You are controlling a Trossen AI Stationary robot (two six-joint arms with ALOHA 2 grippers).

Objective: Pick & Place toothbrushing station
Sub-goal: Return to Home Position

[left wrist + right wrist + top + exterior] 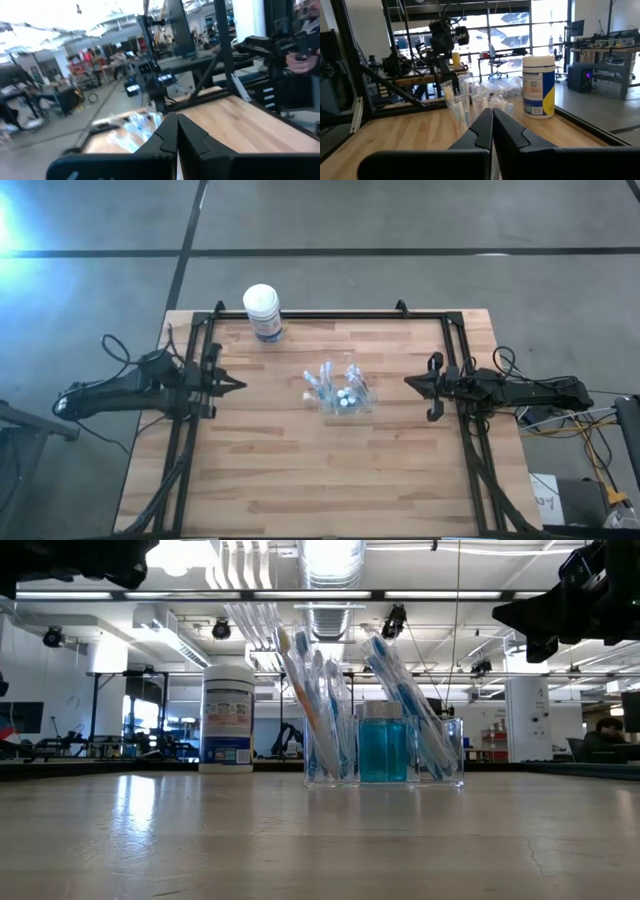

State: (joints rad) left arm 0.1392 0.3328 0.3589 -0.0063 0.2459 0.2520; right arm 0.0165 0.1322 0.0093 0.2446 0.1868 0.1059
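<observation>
High view: the toothbrushing station (340, 392) stands near the middle of the wooden counter (300, 470), well apart from both arms. The left gripper (241, 385) lies at the station's 9 o'clock, by the counter's left side. Its fingers are clenched to a single point that faces the station and grasps nothing. The right gripper (408, 382) lies at the station's 3 o'clock, by the right side, its fingers likewise pressed together, empty and pointing inward. A white tub (263, 311) with a blue label stands at the station's 11 o'clock, near the counter's far edge.

Low view: the station (385, 750) stands upright on the counter, slightly toward 3 o'clock from centre. Toothbrushes (312, 700) lean in its left compartment and more lean in its right one, heads up. A blue container (382, 745) sits in the middle between them. The tub (228, 715) stands at the station's 9 o'clock here, apart from it. Dark parts of the arms hang at the 10 and 2 o'clock corners, high above the station.

Left wrist view: the left gripper's fingers (167, 137) meet with no gap. The station (134, 127) shows blurred on the counter ahead of the tips, not touching them.

Right wrist view: the right gripper's fingers (482, 127) are pressed tip to tip. The station (470, 102) stands beyond the tips, apart from them, with the tub (538, 87) off to one side of it.
</observation>
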